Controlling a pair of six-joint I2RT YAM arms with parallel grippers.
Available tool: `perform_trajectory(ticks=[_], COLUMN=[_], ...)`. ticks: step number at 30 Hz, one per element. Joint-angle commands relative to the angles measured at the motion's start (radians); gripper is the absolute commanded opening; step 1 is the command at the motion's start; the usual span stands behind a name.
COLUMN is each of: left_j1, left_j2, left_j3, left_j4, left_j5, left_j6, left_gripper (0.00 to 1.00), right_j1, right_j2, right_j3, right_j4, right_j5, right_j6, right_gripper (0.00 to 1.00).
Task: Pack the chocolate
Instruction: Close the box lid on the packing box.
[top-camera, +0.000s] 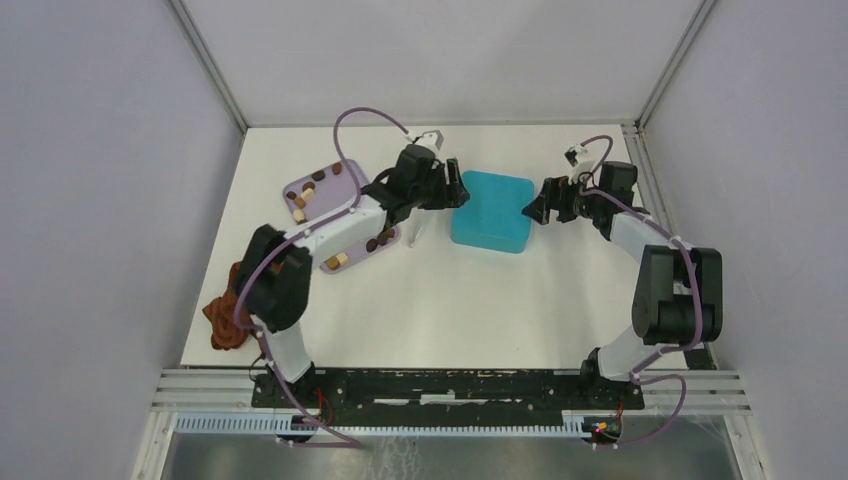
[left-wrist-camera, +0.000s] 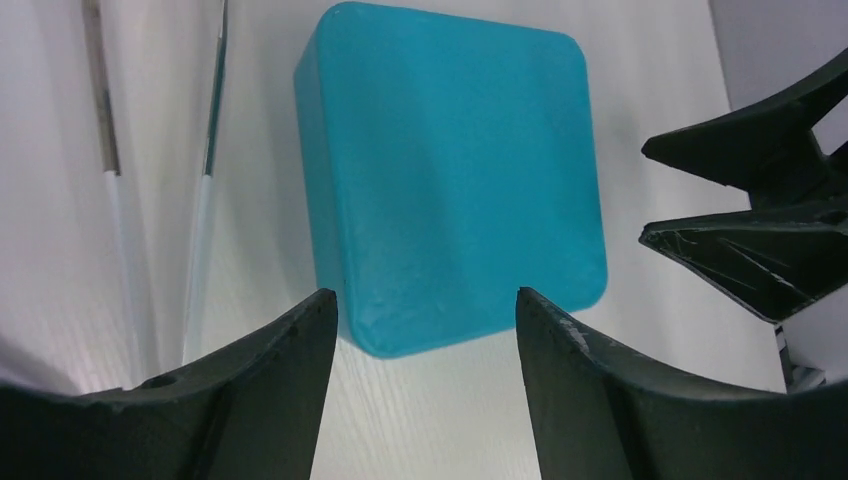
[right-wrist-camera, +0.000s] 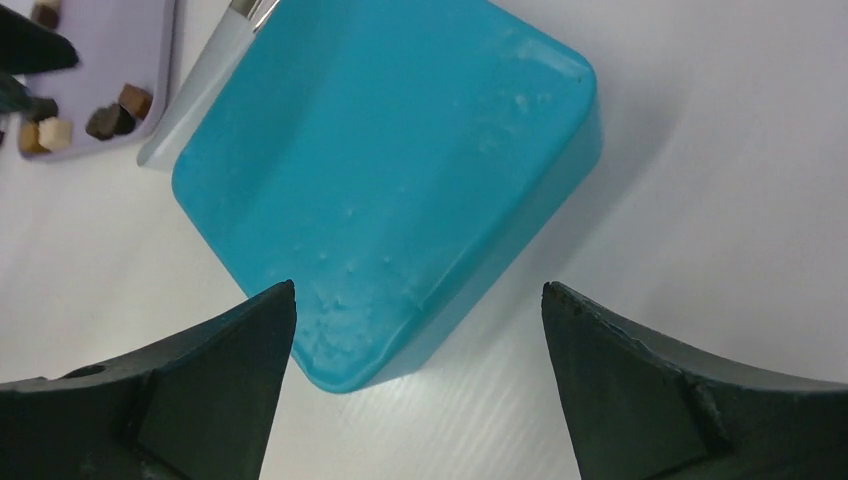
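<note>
Now the teal box (top-camera: 490, 210) sits near the middle of the white table (top-camera: 430, 300), showing a plain, smooth top face with rounded corners. The left gripper (top-camera: 455, 190) hangs at the box's left edge and the right gripper (top-camera: 535, 205) at its right edge, so the two face each other across it. Seen from the left wrist, the left gripper's fingers (left-wrist-camera: 300, 340) stand well apart with nothing clamped between them, and almost the whole box shows in the gap and beyond. The right wrist view tells the same of the right gripper: its fingers (right-wrist-camera: 620, 350) are spread wide and hold nothing, with a box corner lying below and ahead of them. The chocolate (top-camera: 311, 187) is on the lilac tray (top-camera: 335, 190), which lies left of the box (the left arm (top-camera: 340, 230) crosses over the tray, so some of it is hidden). The visible pieces are small, dark brown and tan, scattered over the tray rather than stacked. A few of them also show at the upper left of the right wrist view. A reddish-brown cloth (top-camera: 225, 318) lies crumpled at the table's near left edge, well apart from the box.
</note>
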Motion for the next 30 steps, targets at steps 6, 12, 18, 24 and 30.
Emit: perform_trajectory(ticks=[6,12,18,24,30], left_j1=[-0.002,0.001,-0.047,-0.154,-0.242], left_j2=[0.324,0.374,0.319,0.228,0.255], left_j3=[0.283,0.285,0.172,0.039,0.086], left_j4=[-0.194,-0.17,-0.086,0.064,0.137], left_j5=[0.012,0.149,0.31,0.328,0.318], left_j6=[0.024,0.04,0.019,-0.064,-0.112], left_gripper=[0.7,0.66,0.57,0.56,0.57], right_j1=[-0.003,-0.002,-0.003,-0.037,-0.101], right_j2=[0.15,0.216,0.21,0.106,0.092], right_j3=[0.019,0.036,0.015,-0.014,0.028], right_j4=[0.219,0.21,0.141,-0.017,-0.196], right_j5=[0.005,-0.046,-0.106,-0.116,-0.108], right_j6=[0.354,0.375,0.309,0.144,-0.038], right_gripper=[0.98,0.95,0.92,0.92,0.92])
